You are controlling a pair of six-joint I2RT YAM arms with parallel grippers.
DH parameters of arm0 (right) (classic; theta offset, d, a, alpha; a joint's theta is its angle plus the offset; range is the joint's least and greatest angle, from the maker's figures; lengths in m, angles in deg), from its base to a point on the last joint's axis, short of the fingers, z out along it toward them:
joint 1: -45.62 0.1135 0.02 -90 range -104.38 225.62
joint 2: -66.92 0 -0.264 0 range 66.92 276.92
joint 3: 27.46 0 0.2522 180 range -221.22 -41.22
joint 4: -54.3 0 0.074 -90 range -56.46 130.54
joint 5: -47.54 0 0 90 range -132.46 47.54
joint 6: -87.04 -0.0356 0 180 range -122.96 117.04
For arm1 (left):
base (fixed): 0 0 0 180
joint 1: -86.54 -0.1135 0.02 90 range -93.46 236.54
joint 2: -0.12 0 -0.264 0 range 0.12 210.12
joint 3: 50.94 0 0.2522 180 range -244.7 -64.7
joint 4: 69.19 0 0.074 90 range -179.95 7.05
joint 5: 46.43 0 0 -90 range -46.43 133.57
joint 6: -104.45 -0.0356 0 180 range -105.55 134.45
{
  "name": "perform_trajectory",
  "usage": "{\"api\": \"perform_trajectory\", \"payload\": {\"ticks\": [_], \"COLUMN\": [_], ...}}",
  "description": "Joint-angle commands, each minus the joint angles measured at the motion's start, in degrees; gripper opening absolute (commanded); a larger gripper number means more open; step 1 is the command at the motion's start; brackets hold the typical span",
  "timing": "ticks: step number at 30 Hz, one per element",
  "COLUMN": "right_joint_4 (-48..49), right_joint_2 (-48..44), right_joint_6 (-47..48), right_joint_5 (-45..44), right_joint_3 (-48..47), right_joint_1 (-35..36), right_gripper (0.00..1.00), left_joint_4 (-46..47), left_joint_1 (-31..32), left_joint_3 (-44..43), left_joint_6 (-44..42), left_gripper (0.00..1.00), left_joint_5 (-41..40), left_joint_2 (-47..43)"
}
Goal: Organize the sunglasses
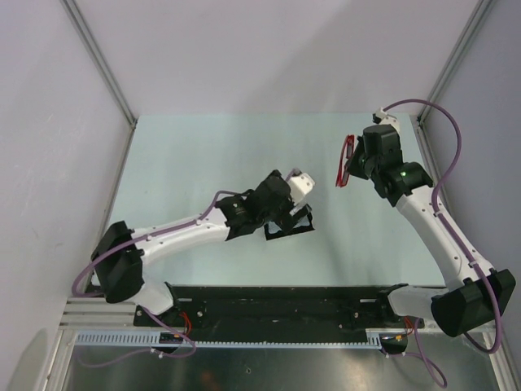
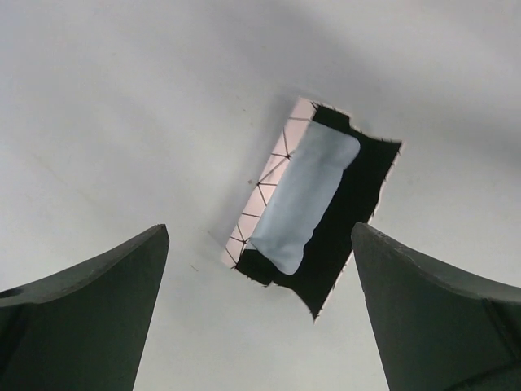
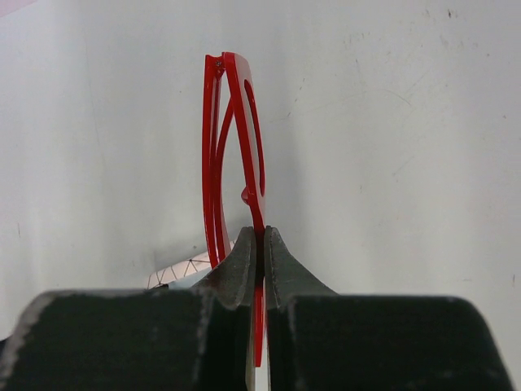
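Two arms are bolted to a black base plate (image 1: 285, 305) at the near edge of the pale surface (image 1: 203, 147). Closest to that edge the left claw (image 2: 260, 230) hangs straight above the open case (image 2: 358, 195), and its dark fingers (image 2: 106, 301) are spread wide apart and hold nothing. From the left wrist the case shows between those fingers, lying flat and turned at a slant. It has a black lining, and a white edge with thin geometric lines runs along its left side. A light-blue cloth (image 2: 309, 195) lies lengthwise inside the case, rumpled, and covers much of the lining. From overhead the left arm hides only part of the case.

Farther out, beyond the case and well to its right, the right claw (image 3: 260, 236) is pressed tight on the sunglasses (image 3: 259, 175). Both pads pinch the red frame near its lower end. The sunglasses stand on edge, seen side-on from the right wrist, with the thin red temple arms folded close against the front. They are well apart from the case, and only a corner of its patterned white edge shows low and to the left behind them. In the overhead view they sit at the left side of the right claw, facing toward the case, with the dark lenses just visible
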Motion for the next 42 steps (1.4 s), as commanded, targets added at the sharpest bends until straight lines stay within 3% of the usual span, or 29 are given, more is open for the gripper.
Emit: {"api": "perform_trajectory", "payload": {"ticks": [1, 2, 5, 9, 10, 12, 15, 18, 21, 30, 42], "right_joint_4": [-1.36, -1.98, -3.74, -4.62, -4.71, -4.88, -5.85, -6.46, -7.52, -7.35, -7.87], "right_joint_2": [-0.71, -0.97, -1.41, -2.2, -2.38, -3.17, -3.87, -4.4, -6.5, -10.73, -14.59], "right_joint_6": [-1.04, -1.3, -1.83, -1.83, -2.09, -2.44, -2.97, -2.71, -2.45, 0.1, 1.95], "right_joint_5": [-0.65, -1.17, -1.97, -3.02, -3.02, -3.72, -4.69, -4.61, -5.75, -3.47, -0.92], "right_joint_3": [-0.01, -0.01, -0.01, 0.52, 0.7, 1.57, 2.36, 2.63, 2.98, 5.27, 8.61], "right_joint_1": [-0.47, -0.47, -0.47, -0.65, -0.56, -0.56, -0.91, -1.97, -3.02, -7.85, -9.44], "right_gripper": [0.0, 0.0, 0.0, 0.0, 0.0, 0.0, 0.0, 0.0, 0.0, 0.0, 0.0], "left_joint_4": [-2.96, -2.88, -5.42, -8.76, -9.46, -10.7, -11.4, -12.9, -13.07, -13.07, -12.99], "left_joint_1": [-3.91, -6.97, -11.72, -12.01, -12.01, -11.14, -9.12, -5.86, -2.88, 0.82, 0.91], "left_joint_3": [-3.54, -2.23, -1.52, 1.11, 3.38, 6.46, 13.23, 18.33, 19.75, 12.46, 7.54], "left_joint_6": [24.08, 27.2, 38.03, 51.1, 59.67, 68.76, 92.18, 108.46, 118.33, 132.06, 140.43], "left_gripper": [1.0, 1.0, 1.0, 1.0, 1.0, 0.98, 0.97, 0.98, 0.99, 0.99, 0.8], "left_joint_5": [-4.52, 0.98, 5.31, 2.71, 2.7, 2.09, 1.92, 1.38, 3.41, 2.09, -1.77], "left_joint_2": [-4.75, -6.76, -8.88, -12.74, -13.54, -15.73, -17.32, -17.15, -14.0, -0.37, 9.48]}}
